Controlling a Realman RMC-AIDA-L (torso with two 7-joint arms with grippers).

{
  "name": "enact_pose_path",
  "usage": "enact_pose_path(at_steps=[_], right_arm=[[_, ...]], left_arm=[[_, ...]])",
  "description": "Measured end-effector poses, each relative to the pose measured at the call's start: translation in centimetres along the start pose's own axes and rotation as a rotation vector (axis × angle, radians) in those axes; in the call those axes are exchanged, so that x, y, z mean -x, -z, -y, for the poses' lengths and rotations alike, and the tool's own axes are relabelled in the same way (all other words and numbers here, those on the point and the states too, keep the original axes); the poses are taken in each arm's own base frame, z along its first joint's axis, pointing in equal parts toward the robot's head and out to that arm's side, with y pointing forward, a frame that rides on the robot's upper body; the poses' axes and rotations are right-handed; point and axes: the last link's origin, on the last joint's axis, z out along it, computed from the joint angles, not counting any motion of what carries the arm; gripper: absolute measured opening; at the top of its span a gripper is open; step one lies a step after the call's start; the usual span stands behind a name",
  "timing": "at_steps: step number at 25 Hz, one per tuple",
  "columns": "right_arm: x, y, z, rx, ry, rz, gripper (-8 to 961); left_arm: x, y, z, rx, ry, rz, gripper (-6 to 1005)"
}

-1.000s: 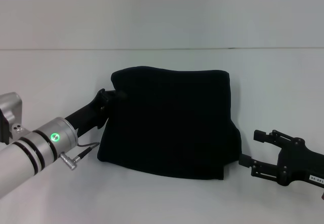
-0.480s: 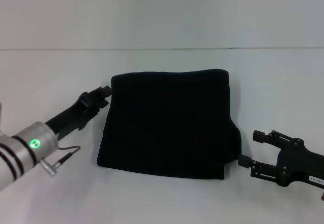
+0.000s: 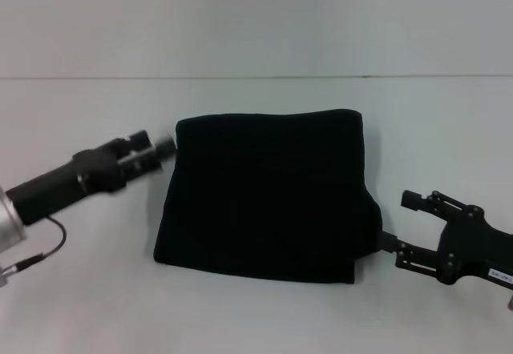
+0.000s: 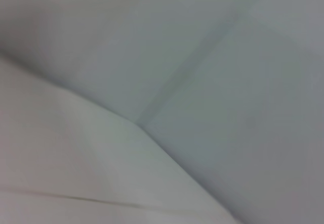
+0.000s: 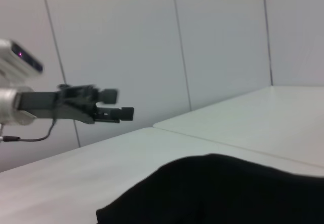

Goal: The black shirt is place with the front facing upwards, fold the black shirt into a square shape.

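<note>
Currently the black shirt [image 3: 268, 198] lies folded into a near-square block in the middle of the white table [image 3: 256, 314], its slightly longer axis running left to right, straight folded edge on the far side, looser layered edges toward the robot. A small bulge of cloth sticks out at its right side. No lettering or neck label can be seen on the exposed surface; only plain black cloth shows.

Left gripper [image 3: 164, 145]: raised above the table just beside the shirt's far left corner, pointing toward the shirt, not touching it. Its two fingers stand a little apart with nothing between them, as the right wrist view [image 5: 119, 105] shows from the side.

Right gripper [image 3: 397, 224]: raised above the table near the shirt's near right corner, fingers spread wide and holding nothing; the lower finger reaches close to the bulge, contact not clear.

The right wrist view shows the shirt [image 5: 223, 191] as a low dark mound and panelled walls behind. The left wrist view shows only pale blurred surfaces.
</note>
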Motion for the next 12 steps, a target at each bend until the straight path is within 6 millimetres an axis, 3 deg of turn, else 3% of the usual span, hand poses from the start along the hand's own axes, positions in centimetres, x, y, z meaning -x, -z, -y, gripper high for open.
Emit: enact_pose_path(at_steps=[4, 8, 12], right_arm=[[0.2, -0.8, -0.3, 0.022, 0.046, 0.012, 871], [-0.3, -1.4, -0.8, 0.036, 0.095, 0.001, 871], [-1.4, -1.7, -0.7, 0.009, 0.099, -0.052, 870]], left_arm=[[1.6, 1.1, -1.5, 0.111, -0.305, 0.161, 769], [2.9, 2.3, -2.1, 0.148, -0.397, 0.182, 809], [4.4, 3.1, -1.5, 0.098, -0.437, 0.23, 813]])
